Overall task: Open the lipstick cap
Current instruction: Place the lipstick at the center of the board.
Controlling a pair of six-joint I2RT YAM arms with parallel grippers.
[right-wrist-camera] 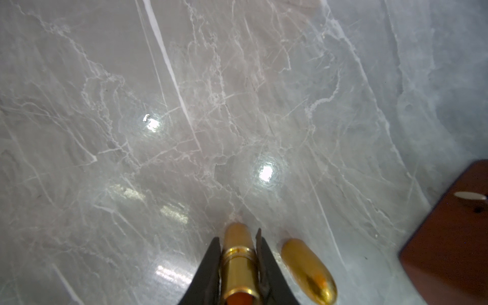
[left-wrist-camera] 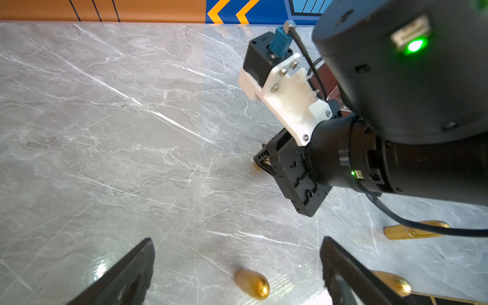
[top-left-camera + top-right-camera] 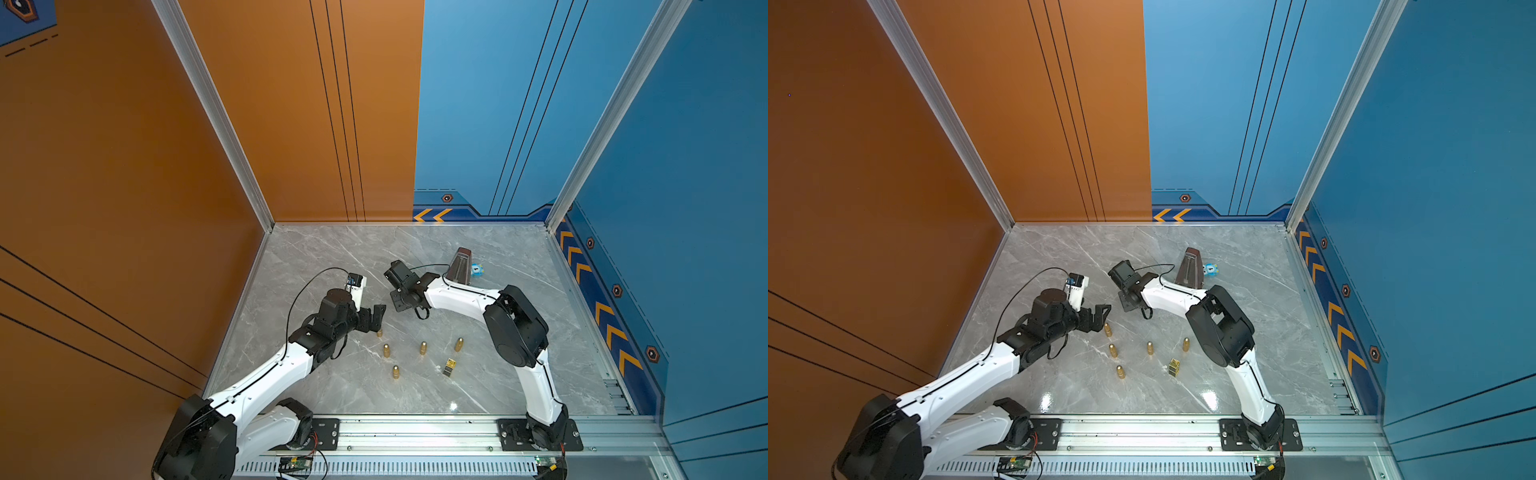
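Over the table [image 3: 332,257], right gripper [image 1: 237,234] pinches a gold lipstick [image 1: 237,269]; left gripper [image 2: 237,241] spread.

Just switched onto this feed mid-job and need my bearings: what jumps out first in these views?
First, the right pincer closed on a gold lipstick, seen close up in the right wrist view, with a second gold tube close beside it. In both top views, more gold lipsticks dot the marble table between the arms, and the left pincer hangs wide open near one of them.
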